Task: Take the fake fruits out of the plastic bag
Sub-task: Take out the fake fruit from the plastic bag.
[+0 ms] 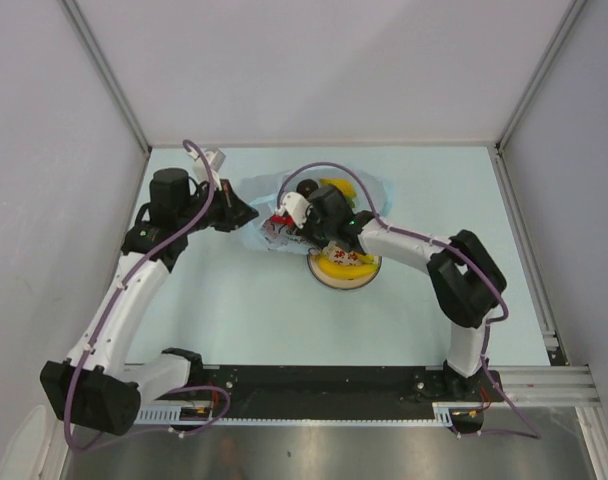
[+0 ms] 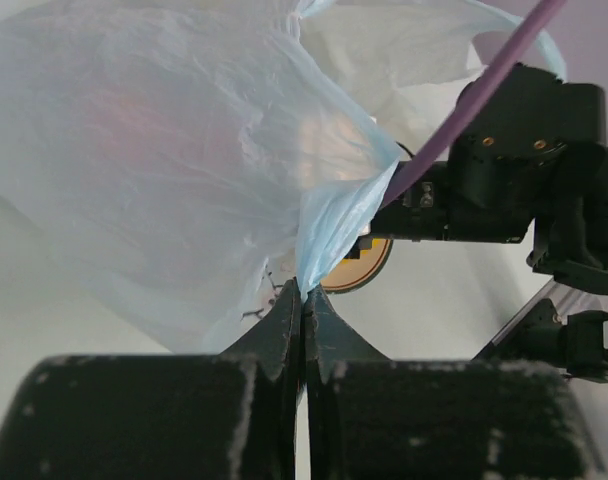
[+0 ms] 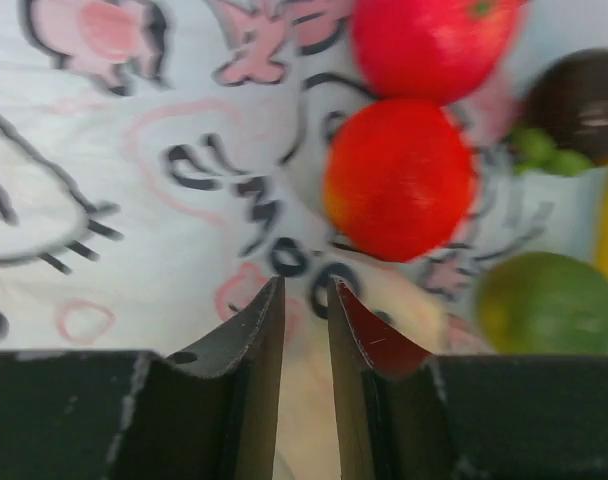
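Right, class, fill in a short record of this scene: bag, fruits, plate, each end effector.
bag: thin translucent light-blue plastic bag, pink-and-dark cartoon prints
left end effector: shut on the bag's edge
right end effector: fingers narrowly apart, empty, facing the fruits
fruits: two glossy red plastic balls, dark purple round fruit, green round fruit, lying on printed film
plate: round cream plate, beside the bag
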Action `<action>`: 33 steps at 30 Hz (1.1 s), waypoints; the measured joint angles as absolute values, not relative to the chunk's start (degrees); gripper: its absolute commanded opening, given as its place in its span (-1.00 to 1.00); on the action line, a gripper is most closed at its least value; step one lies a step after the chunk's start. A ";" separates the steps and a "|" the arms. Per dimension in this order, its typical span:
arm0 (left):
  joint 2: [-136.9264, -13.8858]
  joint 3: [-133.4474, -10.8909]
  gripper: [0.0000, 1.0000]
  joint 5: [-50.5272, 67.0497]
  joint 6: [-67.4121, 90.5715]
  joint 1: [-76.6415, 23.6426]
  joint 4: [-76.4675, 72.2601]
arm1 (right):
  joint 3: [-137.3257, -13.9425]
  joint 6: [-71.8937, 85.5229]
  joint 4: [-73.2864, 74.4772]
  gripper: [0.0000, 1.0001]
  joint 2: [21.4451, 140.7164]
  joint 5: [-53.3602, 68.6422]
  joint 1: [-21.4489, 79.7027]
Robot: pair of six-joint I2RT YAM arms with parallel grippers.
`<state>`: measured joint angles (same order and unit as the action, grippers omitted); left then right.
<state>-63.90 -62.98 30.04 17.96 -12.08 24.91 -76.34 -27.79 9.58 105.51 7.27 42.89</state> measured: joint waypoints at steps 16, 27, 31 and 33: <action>-57.12 -59.77 -0.99 22.37 15.33 -11.44 36.56 | -91.77 -16.05 5.21 0.97 117.30 2.24 44.14; -56.84 -59.75 -0.99 22.50 14.46 -11.44 37.87 | -95.37 -13.72 7.81 0.97 126.58 -5.32 44.49; -56.84 -59.70 -0.99 22.68 14.48 -11.44 37.63 | -95.37 -13.96 7.97 0.44 126.61 -6.31 44.77; -56.84 -59.64 -0.99 22.70 14.48 -11.44 37.26 | -95.37 -14.87 7.94 0.08 126.61 -6.46 44.56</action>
